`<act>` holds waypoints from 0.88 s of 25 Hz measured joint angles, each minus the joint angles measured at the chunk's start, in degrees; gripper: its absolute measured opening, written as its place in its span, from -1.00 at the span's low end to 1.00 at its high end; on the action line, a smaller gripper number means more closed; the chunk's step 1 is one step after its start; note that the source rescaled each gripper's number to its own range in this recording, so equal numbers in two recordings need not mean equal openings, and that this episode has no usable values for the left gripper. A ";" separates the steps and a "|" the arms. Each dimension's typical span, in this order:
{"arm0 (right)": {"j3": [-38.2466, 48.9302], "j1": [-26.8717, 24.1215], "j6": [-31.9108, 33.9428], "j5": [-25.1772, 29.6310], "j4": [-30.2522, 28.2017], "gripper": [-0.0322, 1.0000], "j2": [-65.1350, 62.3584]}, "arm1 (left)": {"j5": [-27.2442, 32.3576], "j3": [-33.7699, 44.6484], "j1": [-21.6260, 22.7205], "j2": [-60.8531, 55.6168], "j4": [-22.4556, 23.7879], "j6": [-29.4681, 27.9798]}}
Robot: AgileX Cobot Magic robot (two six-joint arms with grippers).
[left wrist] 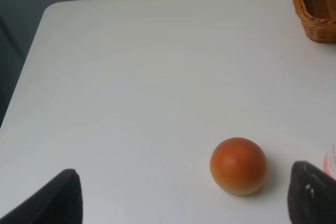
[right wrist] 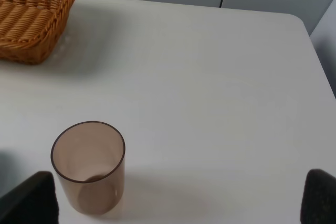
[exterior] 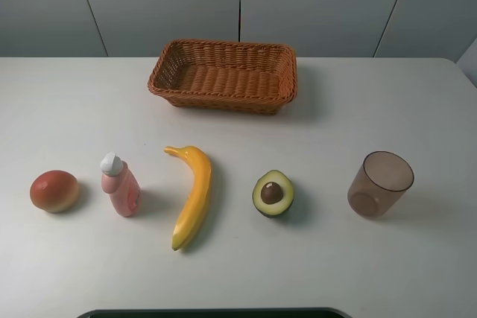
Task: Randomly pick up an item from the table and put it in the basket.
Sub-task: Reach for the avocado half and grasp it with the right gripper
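Fingers: your left gripper is spread wide, its dark fingers at opposite edges of the left wrist view with only tabletop between them; your right gripper is spread just as wide and grips nothing

Avocado: the halved avocado lies on the white table, cut face up; you can see the brown pit in the yellow-green flesh and the dark skin around the rim; neither gripper touches it; in the high view it sits toward the near side, a little right of the middle

Nearest neighbours: the banana lies to its left, near but apart, its stem end pointing toward the far side; the translucent brown cup stands upright to its right, mouth up, also apart

Further along the row: left of the banana stands a pink bottle with a white cap; beyond it, at the left end, rests a round orange-red fruit

Basket: the wicker basket sits at the far side of the table, about centred, well apart from the avocado; its woven floor shows

Left wrist view: you see the orange-red fruit ahead of the left gripper, nearer one finger; a basket corner shows beyond

Right wrist view: you see the cup close to one finger of the right gripper; a basket corner shows beyond
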 joint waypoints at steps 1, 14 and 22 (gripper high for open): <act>0.00 0.00 0.00 0.00 0.00 1.00 0.00 | 0.00 0.00 0.00 0.00 0.00 0.00; 0.00 0.00 0.00 0.00 0.00 1.00 0.00 | 0.00 0.00 0.00 0.00 0.00 0.00; 0.00 0.00 0.00 0.00 0.00 1.00 0.00 | 0.00 0.00 0.00 0.00 0.00 0.00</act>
